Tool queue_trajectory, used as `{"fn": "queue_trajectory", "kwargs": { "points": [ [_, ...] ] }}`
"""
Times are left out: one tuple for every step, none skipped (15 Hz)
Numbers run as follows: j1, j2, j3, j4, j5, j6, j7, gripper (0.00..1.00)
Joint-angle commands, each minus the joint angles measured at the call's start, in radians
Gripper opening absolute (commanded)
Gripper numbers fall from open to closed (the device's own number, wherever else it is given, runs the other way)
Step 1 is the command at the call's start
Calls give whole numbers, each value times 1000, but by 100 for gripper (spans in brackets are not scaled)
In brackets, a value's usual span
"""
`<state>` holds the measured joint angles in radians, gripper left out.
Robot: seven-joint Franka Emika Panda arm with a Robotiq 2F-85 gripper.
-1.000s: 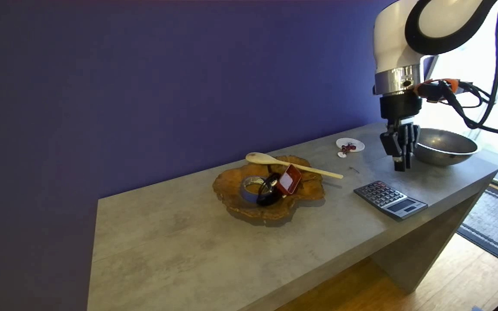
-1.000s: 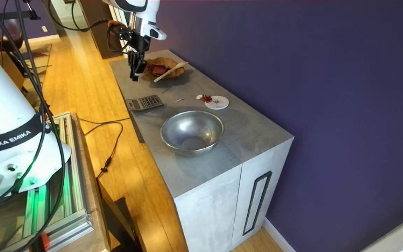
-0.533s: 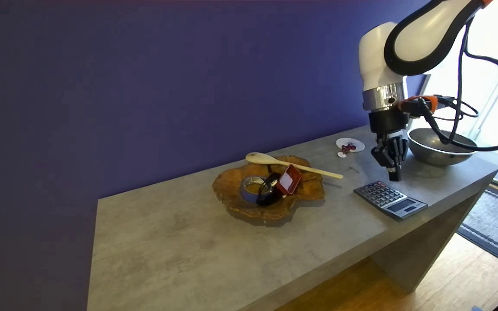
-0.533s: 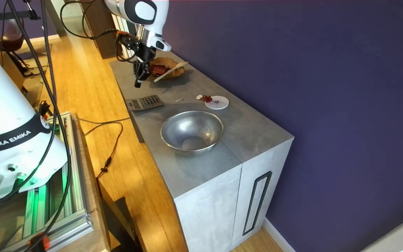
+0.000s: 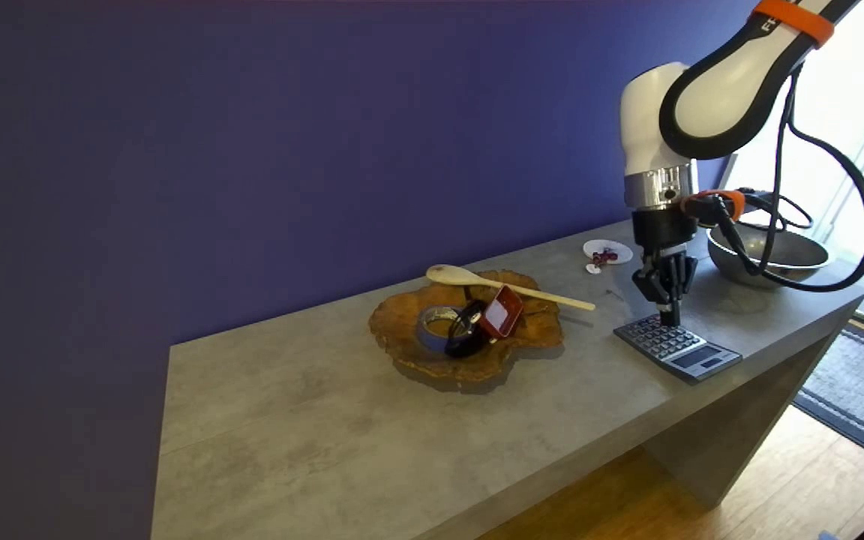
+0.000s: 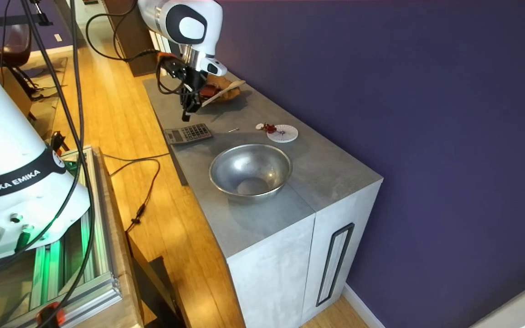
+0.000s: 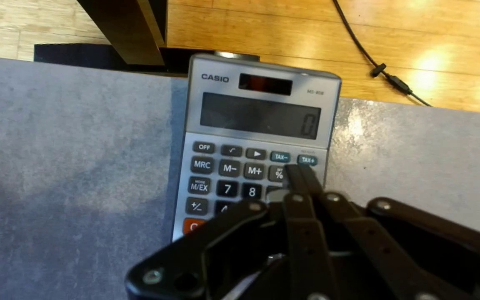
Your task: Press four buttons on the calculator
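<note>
There's a flat silver-grey rectangular Casio calculator lying right by the edge of the grey bench, a 0 on its dark screen above grey, black, teal and red-orange buttons, and the white-and-black robot arm reaches down, black jaws together, hovering just over them.

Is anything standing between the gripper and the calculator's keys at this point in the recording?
No, nothing visible. The shut gripper hangs above the Casio calculator, and the views show no object between it and the keys. The metal bowl stands apart on the countertop, out of that path.
</note>
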<state>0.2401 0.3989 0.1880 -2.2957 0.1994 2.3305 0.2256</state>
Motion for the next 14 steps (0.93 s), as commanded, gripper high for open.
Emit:
{"fn": "queue_trajectory", "kwargs": {
  "points": [
    [6,26,-19,13,-38,26,5,0],
    [9,29,-25,15,-50,30,11,0],
    [10,32,-29,16,-58,32,12,0],
    [11,35,-32,17,-66,33,14,0],
    [11,37,-34,19,-70,33,14,0],
    [11,39,-36,21,-77,32,14,0],
    [10,43,-38,25,-84,25,11,0],
    [7,48,-35,28,-80,24,3,0],
    [8,53,-36,32,-82,20,5,0],
    [4,58,-31,36,-74,18,-4,0],
    [2,63,-29,39,-71,12,-6,0],
    [4,69,-31,42,-73,10,-4,0],
    [4,74,-31,45,-73,11,-4,0],
    [6,78,-33,47,-76,13,0,0]
  ]
}}
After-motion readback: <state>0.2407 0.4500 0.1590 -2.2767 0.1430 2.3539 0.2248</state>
